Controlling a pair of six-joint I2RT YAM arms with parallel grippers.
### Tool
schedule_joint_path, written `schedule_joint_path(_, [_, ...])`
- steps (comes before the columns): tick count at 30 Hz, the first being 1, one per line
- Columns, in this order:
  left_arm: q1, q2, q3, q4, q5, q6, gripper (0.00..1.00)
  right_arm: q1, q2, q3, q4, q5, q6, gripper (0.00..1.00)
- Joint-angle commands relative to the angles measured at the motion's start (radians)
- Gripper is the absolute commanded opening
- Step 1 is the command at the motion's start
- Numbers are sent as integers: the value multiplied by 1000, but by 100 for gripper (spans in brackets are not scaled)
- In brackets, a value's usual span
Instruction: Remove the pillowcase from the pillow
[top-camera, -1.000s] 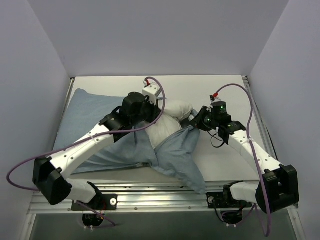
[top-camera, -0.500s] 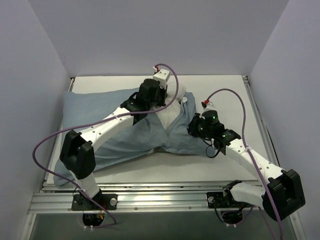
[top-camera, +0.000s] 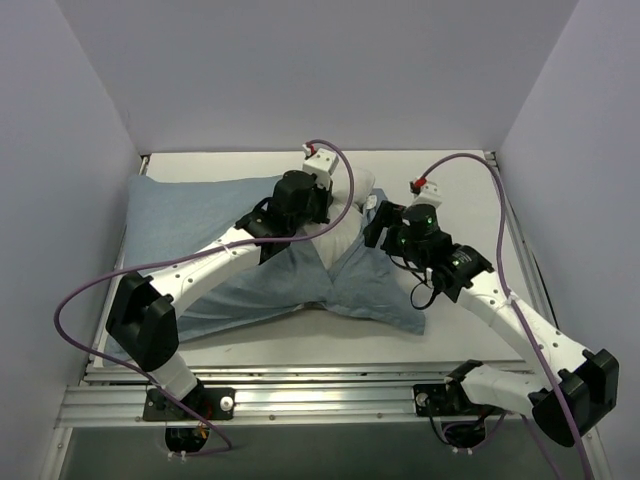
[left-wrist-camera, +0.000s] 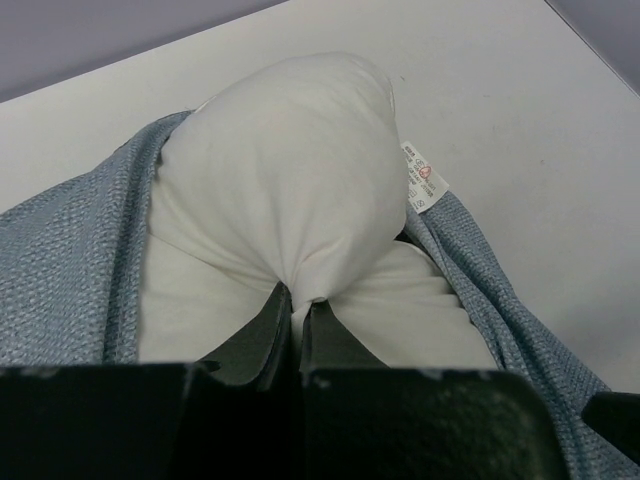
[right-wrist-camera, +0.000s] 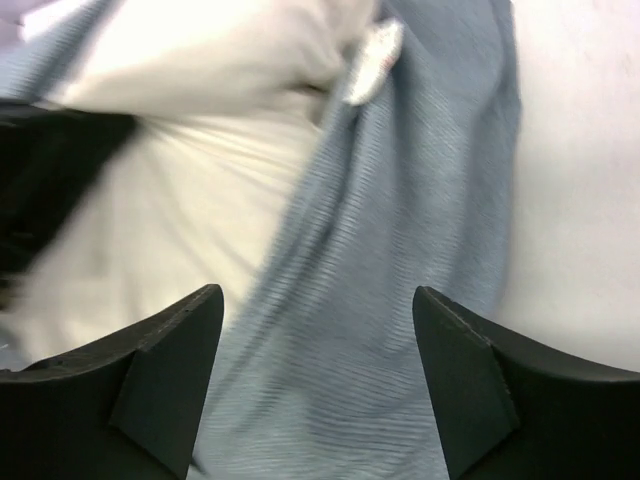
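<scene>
1. Left hand (left-wrist-camera: 292, 318): clamped tight on a pinch of pillow (left-wrist-camera: 280, 170). The white end bulges out of the pillowcase (left-wrist-camera: 60, 270) mouth, mid-counter (top-camera: 220, 165).
2. Right hand (right-wrist-camera: 318, 300): wide open, empty, just above the blue-grey cloth beside the tag (right-wrist-camera: 372, 50).
3. To do well: right should pinch cloth only, near the mouth hem, then drag it off while left anchors the pillow.
4. Risk: catching white fabric too.

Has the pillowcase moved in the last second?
Yes. The pillowcase corner that overhung the front rail has drawn back from it and now lies on the table.
</scene>
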Motion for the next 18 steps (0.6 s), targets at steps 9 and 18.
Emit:
schedule_joint_path(9, [3,-22,68,48,-68,3,2,166,178,132,-60,244,90,72])
schedule_joint_path(18, [27,-28,100,-5,-105,17,2,140,120,-118,-86,300,150,53])
